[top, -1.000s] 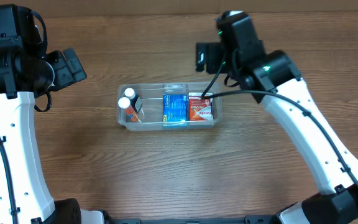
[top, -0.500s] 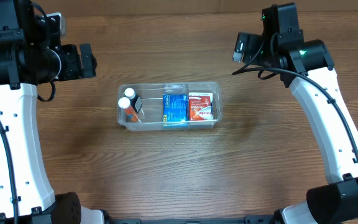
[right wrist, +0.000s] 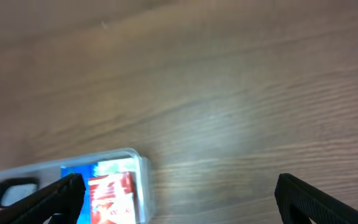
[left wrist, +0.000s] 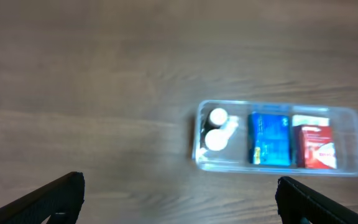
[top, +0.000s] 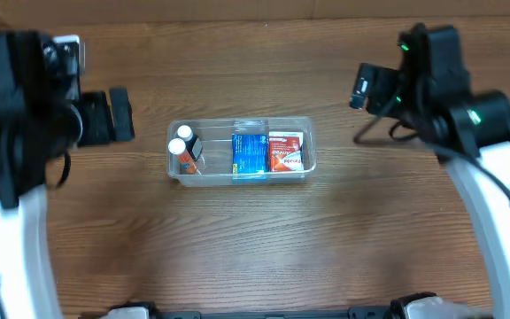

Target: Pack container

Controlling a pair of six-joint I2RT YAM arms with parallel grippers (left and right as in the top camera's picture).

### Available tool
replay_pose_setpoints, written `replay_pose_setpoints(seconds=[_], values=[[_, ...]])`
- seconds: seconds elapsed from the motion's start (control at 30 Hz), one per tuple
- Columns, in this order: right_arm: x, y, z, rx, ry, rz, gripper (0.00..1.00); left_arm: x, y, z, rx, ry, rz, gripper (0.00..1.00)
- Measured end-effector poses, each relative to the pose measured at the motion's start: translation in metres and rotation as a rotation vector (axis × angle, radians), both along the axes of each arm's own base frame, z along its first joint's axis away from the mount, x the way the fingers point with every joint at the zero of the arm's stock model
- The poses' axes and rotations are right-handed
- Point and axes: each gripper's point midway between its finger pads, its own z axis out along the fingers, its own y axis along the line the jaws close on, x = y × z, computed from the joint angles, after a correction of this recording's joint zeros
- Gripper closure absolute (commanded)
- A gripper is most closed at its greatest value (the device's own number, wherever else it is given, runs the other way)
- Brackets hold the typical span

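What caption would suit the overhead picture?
Clear container holding two bottles, a blue box and a red box; left arm and right arm off to the sides.

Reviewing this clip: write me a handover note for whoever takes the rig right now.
Hands: the left hand is open and empty, off to the left of the container. The right hand is open and empty, off to its right.
Things: the container sits on the table between the arms. It holds two white-capped bottles at the left end, a blue box in the middle and a red-and-white box at the right end.
Done: those items are inside.
Left: probably nothing; no loose item shows, so confirm.
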Motion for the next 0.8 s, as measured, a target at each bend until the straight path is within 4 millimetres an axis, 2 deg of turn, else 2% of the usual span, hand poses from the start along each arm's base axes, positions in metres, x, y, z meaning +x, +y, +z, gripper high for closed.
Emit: replay_pose_setpoints(seconds=[0.1, 0.2, 0.33, 0.43, 0.6, 0.8], values=[[-0.021, -0.007, 0.015, 0.011, -0.082, -0.013, 0.0, -0.028, -0.009, 0.023, 0.022, -0.104, -0.028, 0.0], [-0.045, -0.016, 0.01, 0.002, -0.124, -0.012, 0.0, -0.052, -0.011, 0.025, 0.039, -0.153, -0.03, 0.0], [-0.079, -0.024, -0.019, -0.024, -0.108, 0.008, 0.0, -0.073, -0.006, 0.003, 0.048, -0.154, 0.002, 0.0], [-0.096, -0.024, -0.033, -0.015, -0.11, 0.031, 0.0, -0.085, -0.004, -0.024, 0.049, -0.128, 0.012, 0.0], [-0.115, -0.025, -0.032, -0.002, -0.138, 0.054, 0.0, -0.104, -0.003, -0.052, 0.041, -0.089, 0.026, 0.0], [-0.121, -0.024, -0.031, 0.002, -0.138, 0.062, 0.0, -0.109, -0.003, -0.06, 0.041, -0.06, 0.026, 0.0]])
